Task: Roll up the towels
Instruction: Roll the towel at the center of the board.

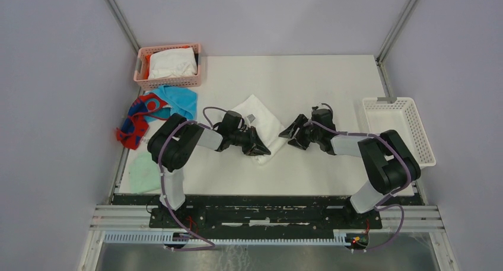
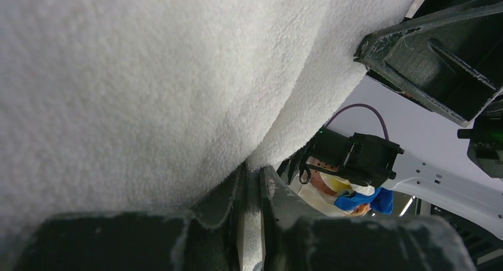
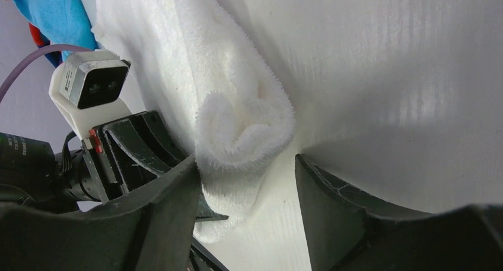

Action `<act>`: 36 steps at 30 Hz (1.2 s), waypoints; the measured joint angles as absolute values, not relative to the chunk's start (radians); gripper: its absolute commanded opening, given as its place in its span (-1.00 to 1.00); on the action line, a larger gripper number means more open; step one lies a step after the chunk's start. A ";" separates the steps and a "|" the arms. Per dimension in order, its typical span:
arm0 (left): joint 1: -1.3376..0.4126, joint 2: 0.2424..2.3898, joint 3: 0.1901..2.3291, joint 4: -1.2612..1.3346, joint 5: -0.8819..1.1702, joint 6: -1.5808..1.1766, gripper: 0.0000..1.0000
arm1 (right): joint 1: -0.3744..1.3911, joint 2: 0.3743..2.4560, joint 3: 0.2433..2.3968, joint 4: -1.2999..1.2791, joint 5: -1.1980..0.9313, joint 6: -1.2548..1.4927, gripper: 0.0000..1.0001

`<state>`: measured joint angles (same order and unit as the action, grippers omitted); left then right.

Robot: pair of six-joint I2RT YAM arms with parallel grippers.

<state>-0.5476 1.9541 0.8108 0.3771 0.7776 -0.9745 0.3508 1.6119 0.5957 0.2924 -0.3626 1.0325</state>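
Observation:
A white towel [image 1: 261,124] lies spread in the middle of the table. My left gripper [image 1: 259,147] is shut on the towel's near edge; in the left wrist view the cloth [image 2: 148,75] fills the left of the frame and a thin fold is pinched in the gripper [image 2: 253,179]. My right gripper [image 1: 290,133] stands open at the towel's right edge. In the right wrist view a curled-over corner of the towel [image 3: 243,123] lies just ahead of the open gripper [image 3: 244,164]. The blue towel [image 1: 179,99] and the red towel with dark-blue blotches [image 1: 138,120] lie at the table's left edge.
A pink basket [image 1: 142,75] holding a white cloth stands at the back left. A white basket [image 1: 415,134] stands at the right edge. A pale mint cloth [image 1: 144,171] lies at the near left. The two grippers are close together over the towel.

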 measured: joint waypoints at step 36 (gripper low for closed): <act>-0.606 1.779 0.796 0.179 0.514 -0.869 -0.16 | 0.458 1.848 1.208 -0.643 -0.041 0.917 -0.99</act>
